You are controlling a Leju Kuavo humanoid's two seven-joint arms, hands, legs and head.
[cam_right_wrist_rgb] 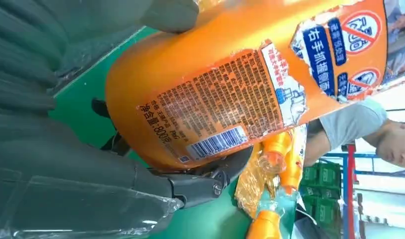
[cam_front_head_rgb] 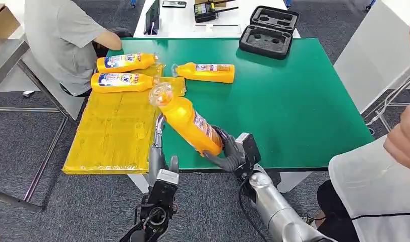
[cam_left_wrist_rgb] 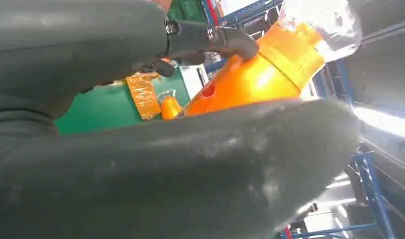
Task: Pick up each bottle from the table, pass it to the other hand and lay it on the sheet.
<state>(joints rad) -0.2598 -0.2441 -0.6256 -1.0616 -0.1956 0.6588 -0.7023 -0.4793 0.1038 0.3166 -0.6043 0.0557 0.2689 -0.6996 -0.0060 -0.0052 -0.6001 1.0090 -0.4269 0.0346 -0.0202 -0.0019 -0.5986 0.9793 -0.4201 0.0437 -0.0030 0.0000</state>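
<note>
The right hand (cam_front_head_rgb: 228, 151) gripped the base of an orange plastic bottle (cam_front_head_rgb: 188, 122). It slanted up toward the left hand (cam_front_head_rgb: 159, 132), whose fingers were open near its neck. The crinkled yellow sheet (cam_front_head_rgb: 112, 131) lay just left.

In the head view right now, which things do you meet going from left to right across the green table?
Yellow sheet → held orange bottle, gripped at its base by the right hand → black foam-lined case at the far edge → bare green table.
</note>
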